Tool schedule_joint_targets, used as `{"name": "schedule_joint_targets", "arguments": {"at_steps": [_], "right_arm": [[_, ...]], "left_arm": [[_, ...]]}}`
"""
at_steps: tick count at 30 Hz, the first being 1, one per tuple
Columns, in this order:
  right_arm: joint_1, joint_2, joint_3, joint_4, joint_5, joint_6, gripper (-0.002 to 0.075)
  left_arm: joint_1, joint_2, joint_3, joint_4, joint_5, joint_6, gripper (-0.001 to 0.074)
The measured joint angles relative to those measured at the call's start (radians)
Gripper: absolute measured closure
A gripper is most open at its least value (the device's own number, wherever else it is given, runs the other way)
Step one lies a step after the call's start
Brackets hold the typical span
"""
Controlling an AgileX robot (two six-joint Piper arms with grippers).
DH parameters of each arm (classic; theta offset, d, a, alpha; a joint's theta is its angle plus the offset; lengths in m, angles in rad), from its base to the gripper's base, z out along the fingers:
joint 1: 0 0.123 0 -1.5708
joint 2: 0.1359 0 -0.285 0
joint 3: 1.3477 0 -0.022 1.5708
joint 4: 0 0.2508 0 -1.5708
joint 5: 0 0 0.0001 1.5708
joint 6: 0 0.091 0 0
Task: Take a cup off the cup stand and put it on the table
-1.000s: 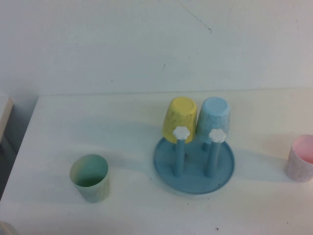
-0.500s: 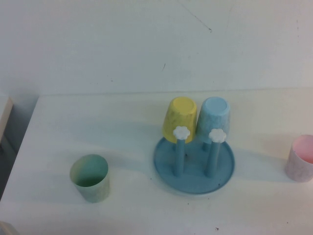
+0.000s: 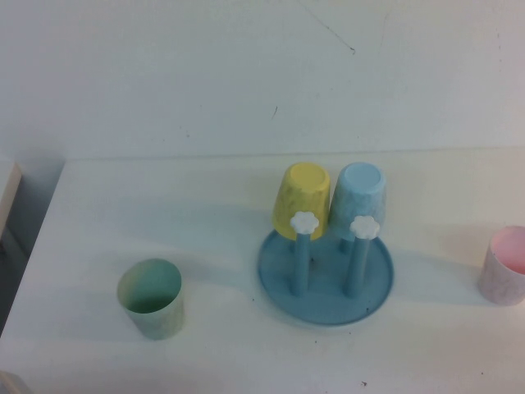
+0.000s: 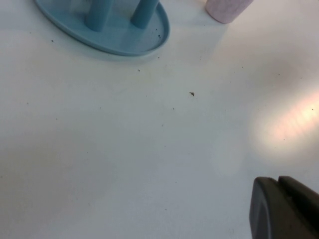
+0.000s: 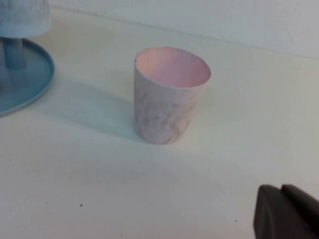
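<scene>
The pale pink-white cup (image 3: 504, 266) stands upright on the white table (image 3: 205, 213) at the right edge, apart from the cup stand; it also shows in the right wrist view (image 5: 169, 94) and the left wrist view (image 4: 227, 8). The blue cup stand (image 3: 325, 277) sits mid-table with a yellow cup (image 3: 302, 199) and a pale blue cup (image 3: 358, 201) upside down on its back pegs; two front pegs are bare. My left gripper (image 4: 280, 209) is shut and empty above bare table. My right gripper (image 5: 283, 211) is shut and empty, short of the pink cup. Neither gripper shows in the high view.
A pale green cup (image 3: 151, 298) stands upright on the table at front left. The table's left edge (image 3: 33, 246) drops off beside a wooden object. A white wall rises behind the table.
</scene>
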Motion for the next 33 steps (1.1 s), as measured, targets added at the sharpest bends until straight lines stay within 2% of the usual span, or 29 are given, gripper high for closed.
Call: {"name": "schedule_joint_targets", "arguments": {"at_steps": [9, 16, 19, 24, 26, 29, 33], "right_arm": [[0.0, 0.0, 0.0, 0.002, 0.0, 0.004, 0.0727], [0.0, 0.0, 0.0, 0.002, 0.0, 0.004, 0.0727], [0.0, 0.0, 0.0, 0.002, 0.0, 0.004, 0.0727], [0.0, 0.0, 0.0, 0.002, 0.0, 0.004, 0.0727], [0.0, 0.0, 0.0, 0.002, 0.0, 0.004, 0.0727], [0.0, 0.0, 0.0, 0.002, 0.0, 0.004, 0.0727], [0.0, 0.0, 0.0, 0.002, 0.0, 0.004, 0.0727]], "left_arm": [[-0.006, -0.008, 0.0, 0.0, -0.015, 0.0, 0.0737], [-0.021, -0.112, 0.019, -0.038, -0.245, -0.055, 0.0737], [-0.021, -0.19, 0.02, 0.124, -0.373, -0.255, 0.0737], [-0.021, -0.341, 0.021, 0.659, -0.403, -0.843, 0.0737], [-0.021, -0.4, 0.034, 0.841, -0.402, -1.017, 0.0737], [0.001, -0.468, 0.068, 1.011, -0.401, -1.116, 0.0737], [0.08, -0.501, 0.13, 1.13, -0.461, -1.153, 0.0737]]}}
